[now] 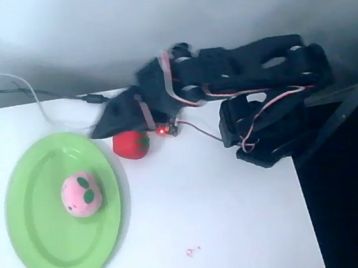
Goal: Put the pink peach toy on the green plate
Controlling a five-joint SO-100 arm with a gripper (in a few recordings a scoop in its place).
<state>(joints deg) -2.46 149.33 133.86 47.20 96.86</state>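
The pink peach toy (81,194), a round plush ball with two dark green leaf marks, rests on the green plate (46,243), slightly right of its middle. The plate lies on the left of the white table. My black gripper (102,128) hovers blurred above the plate's upper right rim, apart from the peach. Its fingers look pressed to a point with nothing between them, but the blur hides the tips. The arm stretches left from its base at the right.
A red strawberry toy (132,144) with a green top lies just below the gripper's wrist, right of the plate. Cables (25,90) run along the table's back left. The table's right edge (307,210) drops into dark space. The arm's base (266,130) stands at the back right.
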